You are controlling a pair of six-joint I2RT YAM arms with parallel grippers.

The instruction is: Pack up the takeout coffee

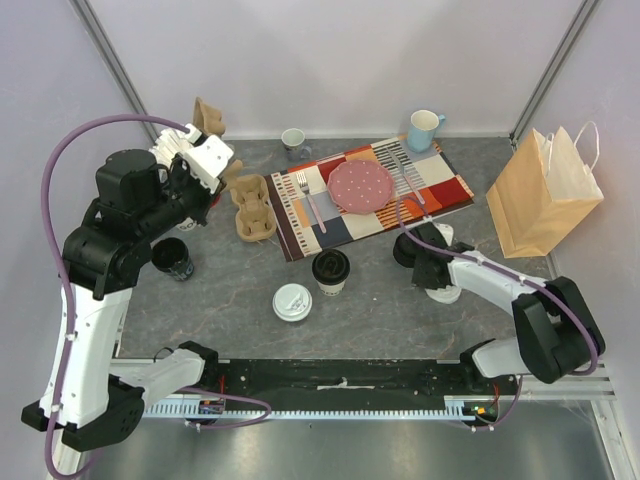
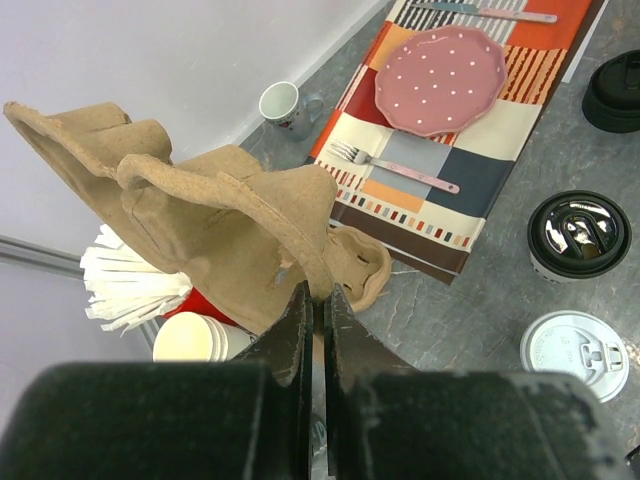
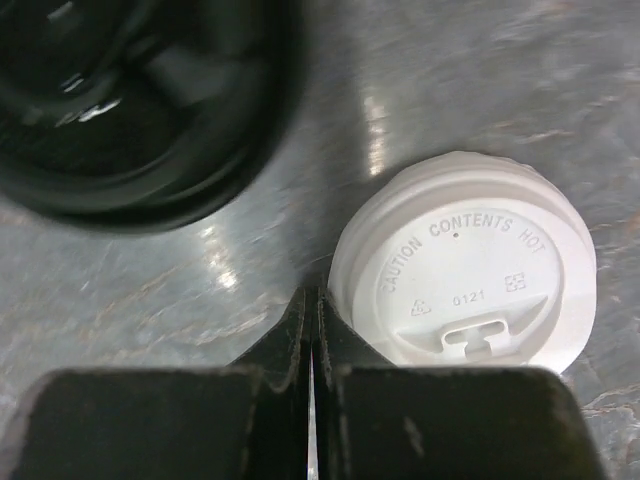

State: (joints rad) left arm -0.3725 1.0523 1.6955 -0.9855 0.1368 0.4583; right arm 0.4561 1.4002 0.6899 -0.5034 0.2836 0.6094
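The takeout coffee stands in the middle of the table: a cream-white cup with a black lid (image 1: 331,270) (image 2: 578,235) and a cup with a white lid (image 1: 292,302) (image 2: 575,350). My left gripper (image 1: 205,135) (image 2: 318,290) is raised at the back left, shut on the edge of a brown cardboard cup carrier (image 1: 210,118) (image 2: 200,210) that hangs from it. My right gripper (image 1: 432,268) (image 3: 310,295) is low over the table at the right, shut with nothing between its fingers. It sits beside a loose white lid (image 3: 462,265) (image 1: 447,292), with a black lid (image 3: 130,100) (image 1: 408,248) just beyond.
A second cardboard carrier (image 1: 252,205) (image 2: 360,270) lies left of the striped placemat (image 1: 440,190), which holds a pink plate (image 1: 362,186), a fork and a knife. A brown paper bag (image 1: 545,190) stands at the right. Mugs (image 1: 423,130) (image 1: 293,142) stand at the back. A black cup (image 1: 172,258), stacked paper cups (image 2: 195,340) and paper-wrapped straws are at the left.
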